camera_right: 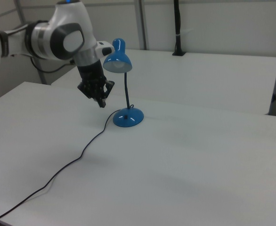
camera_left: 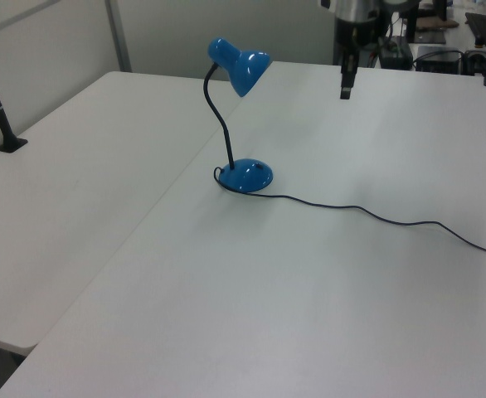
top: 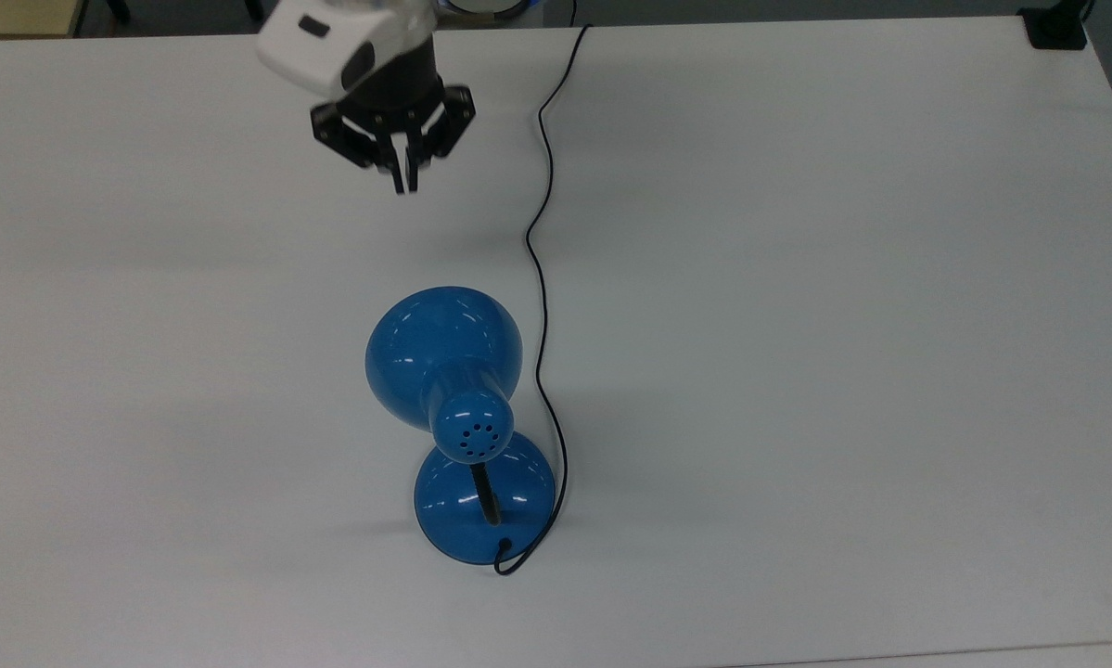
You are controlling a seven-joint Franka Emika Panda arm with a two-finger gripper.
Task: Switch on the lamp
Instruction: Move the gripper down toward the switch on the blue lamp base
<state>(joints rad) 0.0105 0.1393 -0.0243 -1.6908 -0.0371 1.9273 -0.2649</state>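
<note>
Top view: we find the blue desk lamp [top: 444, 366] standing on the white table [top: 843, 325], its shade overlapping and hiding part of the domed base [top: 484, 507]. In the side views we see a small black switch on the base. Black cord [top: 539, 278] trails away past the gripper [top: 404, 186], which hangs well apart, fingers nearly together, holding nothing.

White table [top: 843, 278], blue lamp [top: 484, 496] standing on it, black cord [top: 539, 278] trailing
</note>
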